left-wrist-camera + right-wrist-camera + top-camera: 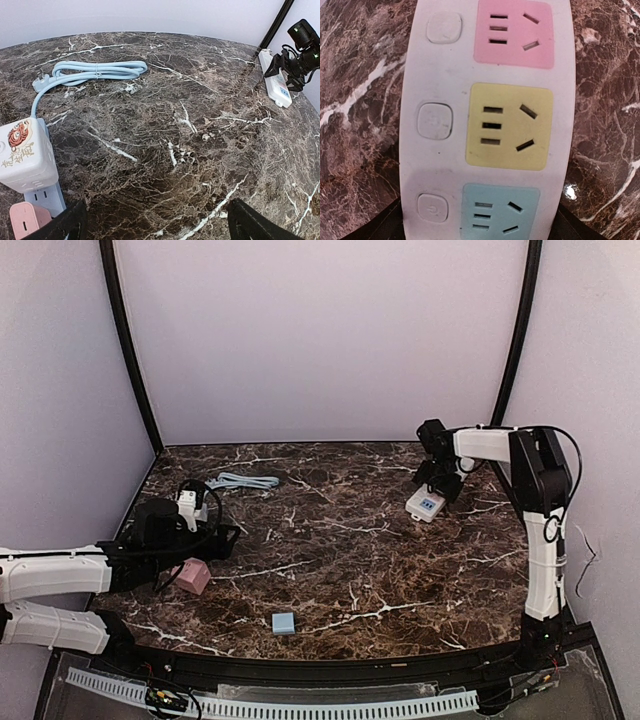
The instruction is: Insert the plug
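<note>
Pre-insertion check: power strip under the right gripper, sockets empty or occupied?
Empty in view: pink socket, yellow socket and blue socket on the power strip all show bare slots.

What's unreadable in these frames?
- Right wrist: white three-socket power strip, both ends cut off by frame edges. Unclear whether the right gripper clamps it, as its fingertips are barely in frame.
- Left wrist: pink plastic block cut by bottom edge.
- Top external: small light-blue square too small to identify.
</note>
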